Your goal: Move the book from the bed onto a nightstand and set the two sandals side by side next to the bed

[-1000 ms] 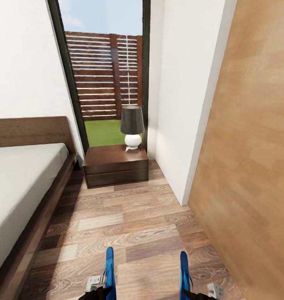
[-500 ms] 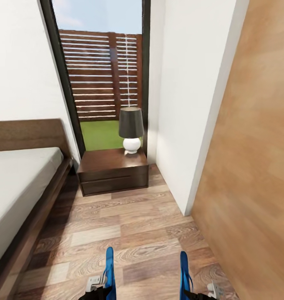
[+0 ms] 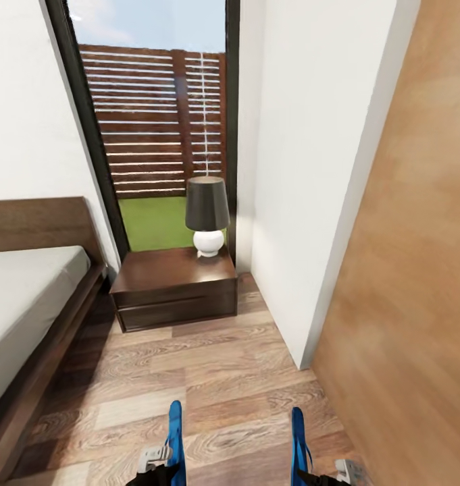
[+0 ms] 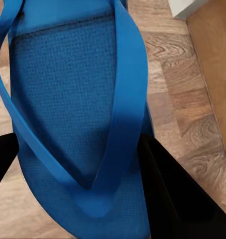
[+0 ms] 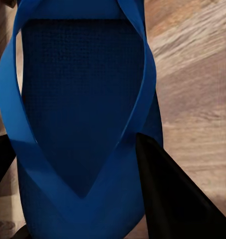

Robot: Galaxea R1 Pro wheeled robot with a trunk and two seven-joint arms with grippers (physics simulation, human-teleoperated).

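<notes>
Daylight floods in through the tall window, leaving the white wall bright and flat. The nightstand top carries a soft sheen, and a dark shadow lies on the floor along the bed frame. Straight lines lean outward toward the head view's edges. The wood panel looks smeared. In both wrist views the floor planks are soft and the black fingers show no detail.

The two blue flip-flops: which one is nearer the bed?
The flip-flop in the left claw. It hangs on the bed side of the floor; the other flip-flop, in the right claw, is toward the wood-panelled wall.
</notes>
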